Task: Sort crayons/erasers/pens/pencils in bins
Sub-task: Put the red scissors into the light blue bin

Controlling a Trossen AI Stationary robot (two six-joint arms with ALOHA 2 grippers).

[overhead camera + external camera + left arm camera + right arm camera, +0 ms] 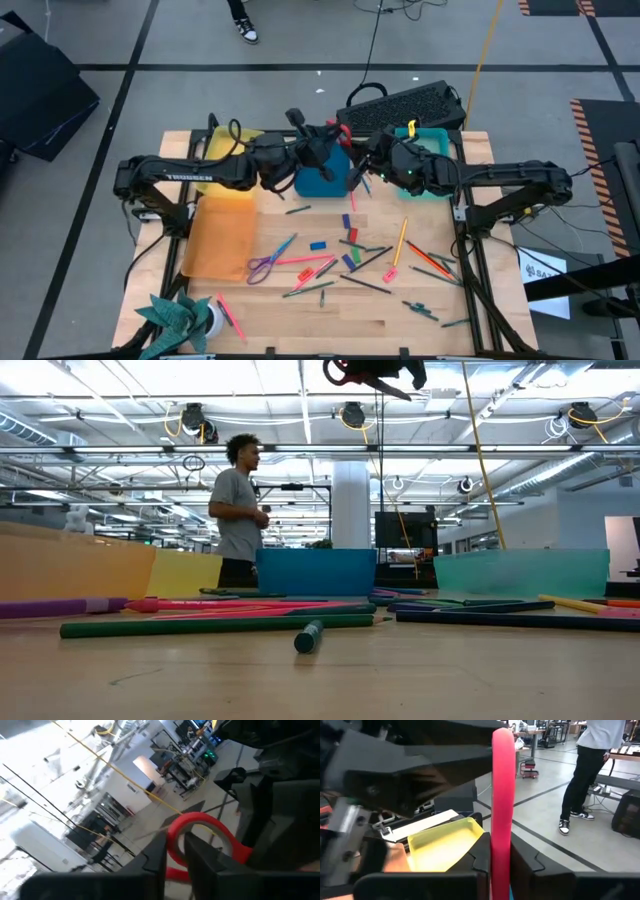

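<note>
Table: pale wood planks (pixel 300 320), seen level in the low view, with a long green stick (pixel 215 625) and a short dark stub (pixel 308 637) lying nearest.
Near edge: a green leafy shape (pixel 172 315) at the left corner; what it is made of is hard to tell.
Clutter: thin pens, pencils and crayons lie crossed over mid-table, among them a yellow pencil (pixel 400 240) and purple-handled scissors (pixel 265 266).
Erasers: small stubby blocks loose on the wood among the sticks, a blue one (pixel 318 245), a purple one (pixel 346 220) and a pink one (pixel 388 273); none lies in a tray.
Bins: shallow plastic trays; translucent orange bin (pixel 220 235) at the left, yellow bin (pixel 222 143) behind it, blue bin (pixel 320 182) in the middle, teal bin (pixel 440 140) to the right. Both arms cover much of the far three.
Left gripper (pixel 175 851): raised above the blue bin, fingers nearly together, pinching a glossy red loop (pixel 220 835); the rest of that object is hidden.
Right gripper (pixel 501 855): just beside the left one, between the blue and teal bins, fingers clamped on a smooth pink-red bar (pixel 501 790) standing upright; its lower end is cut off.
Beyond: a black keyboard (pixel 405 105) at the far edge, then a person (pixel 238 510) standing on the workshop floor.
</note>
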